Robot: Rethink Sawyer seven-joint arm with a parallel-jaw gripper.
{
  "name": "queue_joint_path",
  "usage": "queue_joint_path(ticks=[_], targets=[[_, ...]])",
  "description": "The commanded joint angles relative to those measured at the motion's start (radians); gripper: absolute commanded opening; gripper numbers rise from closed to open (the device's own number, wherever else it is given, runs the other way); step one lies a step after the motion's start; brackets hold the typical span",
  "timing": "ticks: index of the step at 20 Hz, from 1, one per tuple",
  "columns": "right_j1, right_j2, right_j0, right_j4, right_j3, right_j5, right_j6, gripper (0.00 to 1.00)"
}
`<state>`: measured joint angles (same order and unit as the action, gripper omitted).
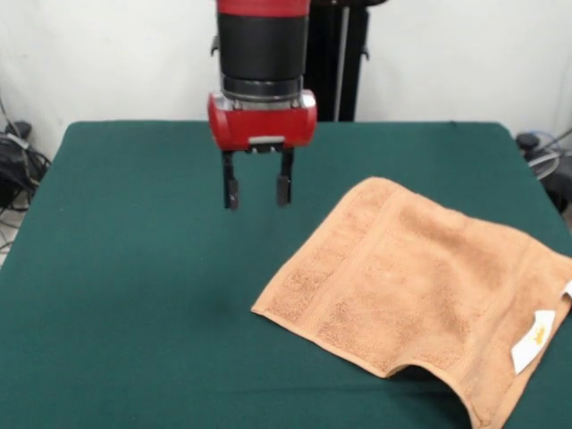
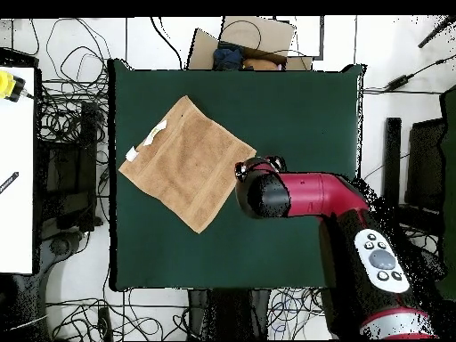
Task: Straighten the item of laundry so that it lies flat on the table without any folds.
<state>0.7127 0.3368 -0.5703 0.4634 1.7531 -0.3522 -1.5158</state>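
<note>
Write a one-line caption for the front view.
Open gripper hovers above green table, left of the orange-tan towel.

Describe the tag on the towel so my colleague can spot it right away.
Start at the green table, then the tan towel lying askew, apart from the open gripper. On its edge by the table's side sits the tag: white with a small yellow mark, the only pale patch on the towel.

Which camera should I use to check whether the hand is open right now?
The front view. There the hand hangs above the bare table, both fingers side-on with an empty gap between them, left of the towel. In the overhead view the arm's own body covers the hand, so its state cannot be read.
</note>
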Motion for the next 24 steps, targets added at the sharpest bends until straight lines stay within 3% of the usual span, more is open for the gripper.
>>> queue_joint_path(ticks=[1, 13, 21, 24], targets=[[-0.136, 0.09, 0.027, 0.092, 0.017, 0.074, 0.014, 1.0], [-0.367, 0.163, -0.037, 0.172, -0.116, 0.129, 0.068, 1.0], [-0.361, 0.157, -0.07, 0.207, -0.079, 0.143, 0.028, 1.0], [-0.316, 0.115, -0.07, 0.227, -0.007, 0.231, -0.041, 1.0]])
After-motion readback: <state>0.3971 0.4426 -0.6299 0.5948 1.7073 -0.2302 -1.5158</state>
